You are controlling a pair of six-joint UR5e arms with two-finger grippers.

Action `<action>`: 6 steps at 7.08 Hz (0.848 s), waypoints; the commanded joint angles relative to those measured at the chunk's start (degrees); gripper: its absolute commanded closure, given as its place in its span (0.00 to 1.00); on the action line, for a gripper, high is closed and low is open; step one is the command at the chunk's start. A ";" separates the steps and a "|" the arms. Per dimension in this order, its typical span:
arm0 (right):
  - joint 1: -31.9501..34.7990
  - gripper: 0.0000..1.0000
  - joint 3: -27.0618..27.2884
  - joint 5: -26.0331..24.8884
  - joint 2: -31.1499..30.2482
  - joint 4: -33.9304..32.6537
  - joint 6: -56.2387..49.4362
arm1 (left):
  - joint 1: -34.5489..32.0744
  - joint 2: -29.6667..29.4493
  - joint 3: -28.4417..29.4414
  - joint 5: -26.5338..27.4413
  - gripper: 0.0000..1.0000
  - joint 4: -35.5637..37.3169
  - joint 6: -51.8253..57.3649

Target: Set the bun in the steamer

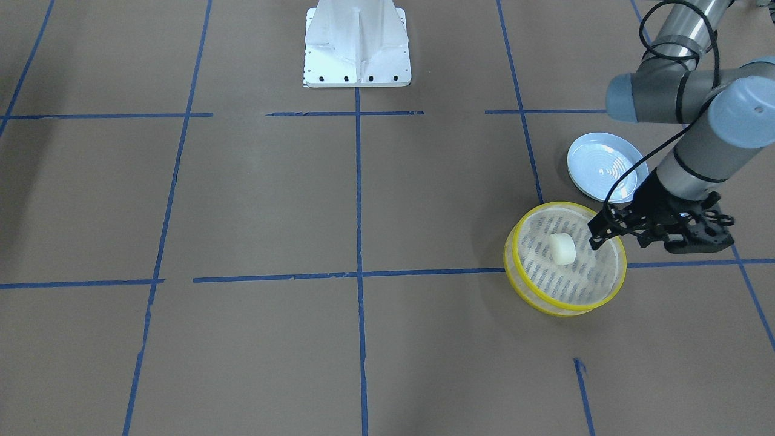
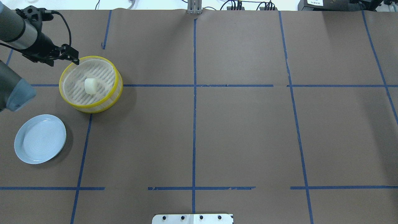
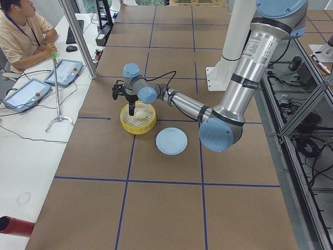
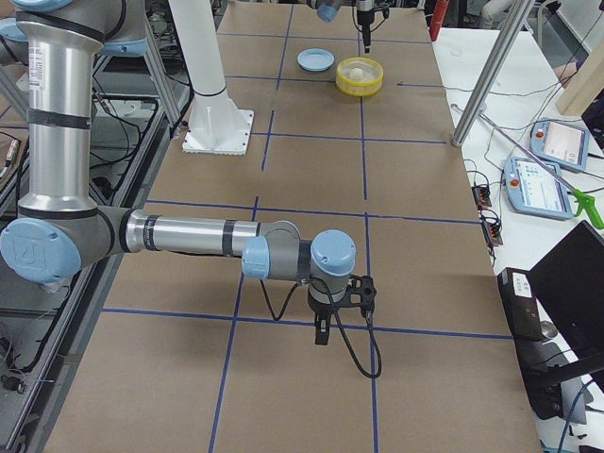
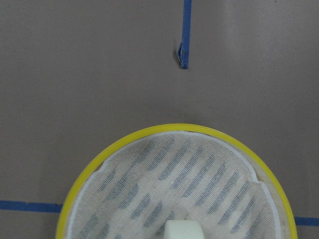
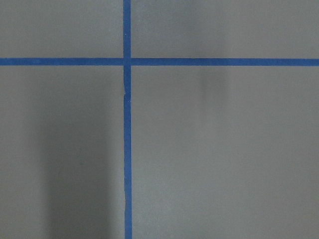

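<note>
The bun (image 1: 562, 248) is a small cream-white lump lying on the slotted base near the middle of the steamer (image 1: 569, 307), a round basket with yellow rims. Both also show in the overhead view: bun (image 2: 91, 86), steamer (image 2: 90, 106). My left gripper (image 1: 599, 229) is open and empty, raised over the steamer's rim on the robot's left side, apart from the bun. It shows in the overhead view (image 2: 71, 53) too. The left wrist view shows the steamer rim (image 5: 174, 127) and the top of the bun (image 5: 183, 230). My right gripper (image 4: 321, 330) hangs over bare table far away; it is open and empty.
A pale blue ridged plate (image 1: 599, 166) sits empty beside the steamer, toward the robot, partly under my left arm. The white robot base (image 1: 357, 45) stands at the table's edge. An operator (image 3: 21, 31) sits at a side table with tablets.
</note>
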 commanded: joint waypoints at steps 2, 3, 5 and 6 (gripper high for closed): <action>0.00 0.00 0.00 0.00 0.00 0.00 0.00 | -14.06 12.52 -3.14 -7.36 0.00 0.01 26.27; 0.00 0.00 0.00 0.00 0.00 0.00 0.00 | -19.25 16.82 -3.14 -8.63 0.00 0.10 35.14; 0.00 0.00 0.00 0.00 0.00 0.00 0.00 | -26.56 23.95 -2.52 -8.73 0.00 0.80 45.99; 0.00 0.00 0.00 0.00 0.00 0.00 0.00 | -28.43 26.60 -2.44 -8.73 0.00 0.89 48.56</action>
